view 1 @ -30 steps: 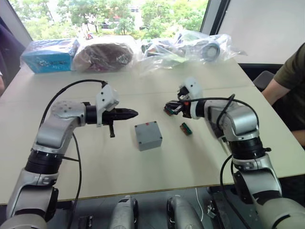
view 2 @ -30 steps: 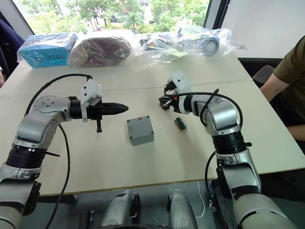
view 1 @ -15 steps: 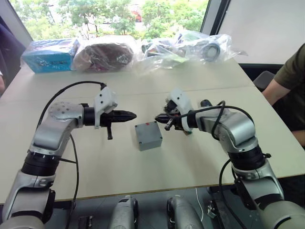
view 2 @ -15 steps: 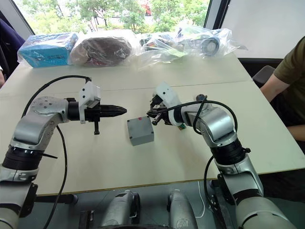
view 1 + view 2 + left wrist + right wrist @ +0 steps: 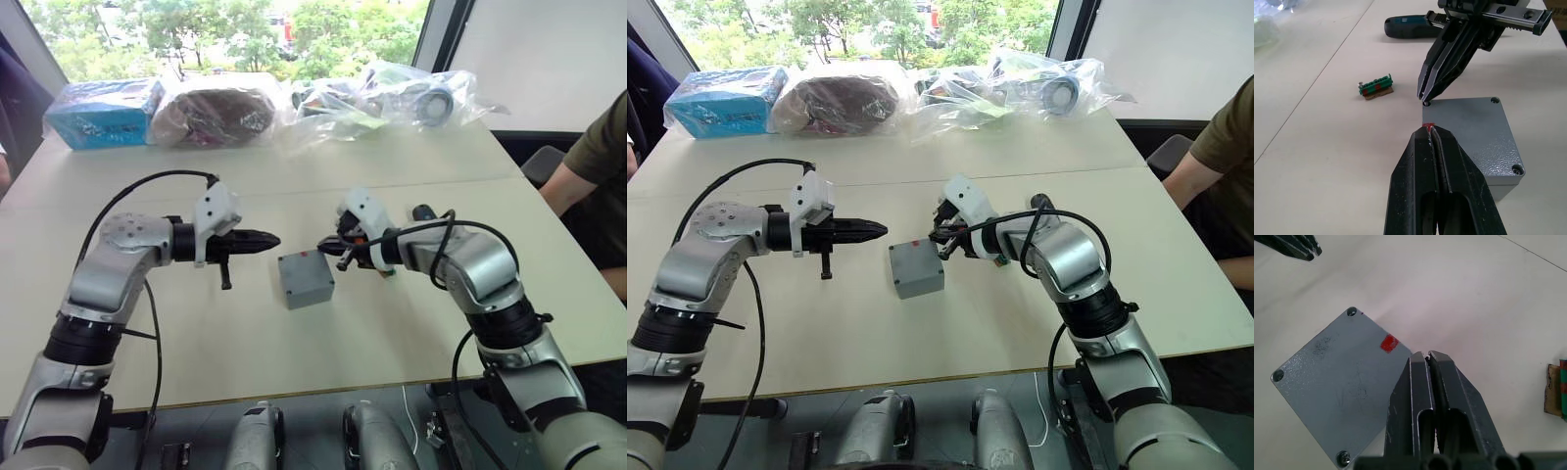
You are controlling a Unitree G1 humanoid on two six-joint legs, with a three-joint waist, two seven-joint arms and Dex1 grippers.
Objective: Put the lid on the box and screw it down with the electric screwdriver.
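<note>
So the lid sits on the box, both pincers clenched empty, right pincer at a corner hole; opening to grip there looks next.

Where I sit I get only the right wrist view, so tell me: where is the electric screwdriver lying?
Observer: The electric screwdriver lies flat on the table, beyond the right gripper and apart from the box. Neither gripper holds it.
Operator: Where do my gripper's tips sit?
Observer: They are shut, with their point at one corner screw hole on the box's top.
Operator: And the left gripper?
Observer: The left gripper is shut too. It is aimed at the box edge with the red mark, opposite yours.
</note>
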